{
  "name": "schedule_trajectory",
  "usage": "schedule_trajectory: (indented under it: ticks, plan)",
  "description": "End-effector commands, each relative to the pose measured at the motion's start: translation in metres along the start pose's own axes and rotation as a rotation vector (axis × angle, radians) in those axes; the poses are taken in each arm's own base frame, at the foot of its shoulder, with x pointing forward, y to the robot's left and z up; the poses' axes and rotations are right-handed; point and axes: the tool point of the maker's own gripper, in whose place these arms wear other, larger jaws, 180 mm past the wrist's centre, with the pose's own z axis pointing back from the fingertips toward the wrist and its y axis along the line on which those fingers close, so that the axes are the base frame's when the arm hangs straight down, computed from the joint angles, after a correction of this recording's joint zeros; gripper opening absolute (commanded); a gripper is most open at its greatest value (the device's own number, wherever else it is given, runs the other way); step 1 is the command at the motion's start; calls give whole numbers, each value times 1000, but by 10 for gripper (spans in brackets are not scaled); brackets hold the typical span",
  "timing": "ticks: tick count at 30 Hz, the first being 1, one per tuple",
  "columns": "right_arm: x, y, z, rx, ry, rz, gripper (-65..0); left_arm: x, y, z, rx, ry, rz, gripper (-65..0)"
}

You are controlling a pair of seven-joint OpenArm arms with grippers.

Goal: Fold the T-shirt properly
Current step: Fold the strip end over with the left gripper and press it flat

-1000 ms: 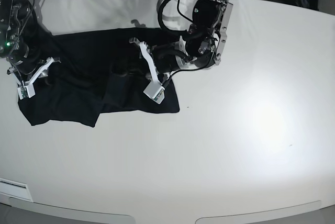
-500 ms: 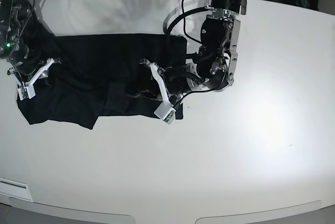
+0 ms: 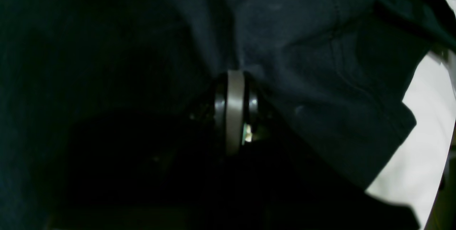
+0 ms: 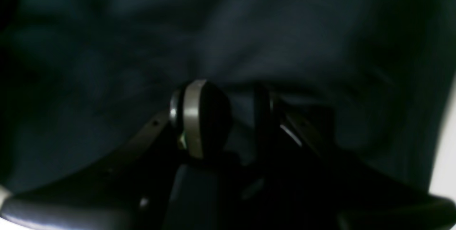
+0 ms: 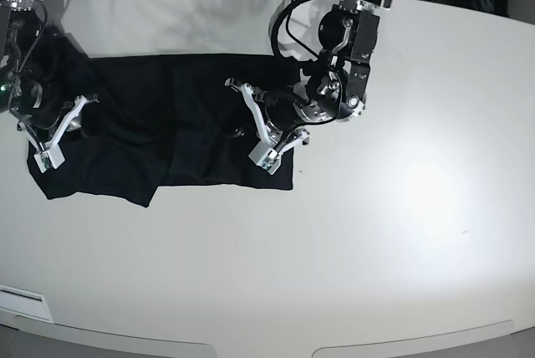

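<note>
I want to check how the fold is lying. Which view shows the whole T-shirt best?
The base view: it shows the T-shirt spread out on the white table, with its outline and overlapping layers visible. The left wrist view shows only a close patch of dark cloth and one edge; the right wrist view shows blurred cloth filling the picture.

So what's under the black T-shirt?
The plain black cloth T-shirt lies spread on the smooth white table, which shows bare all around it. Whatever else might lie beneath stays hidden, because the dark cloth covers that whole patch.
</note>
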Motion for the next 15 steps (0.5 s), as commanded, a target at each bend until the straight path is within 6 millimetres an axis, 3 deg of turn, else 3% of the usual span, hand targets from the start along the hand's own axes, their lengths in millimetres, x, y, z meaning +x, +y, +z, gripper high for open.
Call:
schedule_trajectory:
  ticks: [1,4,7,9,11,15]
  plan:
    - [39,-16,18,-48,-99,38,-427,-25,24,7,91,120,-28,-650]
    - [72,-44,46,-149,-169,6,-403,-36,44,19,131,156,-50,-650]
    - [80,-77,70,-245,-207,-85,-350,-48,60,30,161,190,-66,-650]
    - [67,-94,74,-276,-184,-150,-345,-53,65,35,164,204,-63,-650]
    - [46,-102,66,-243,-142,-224,-345,-54,66,37,160,204,-58,-650]
    - [4,-98,39,-75,-93,-373,-345,-55,65,37,150,208,-68,-650]
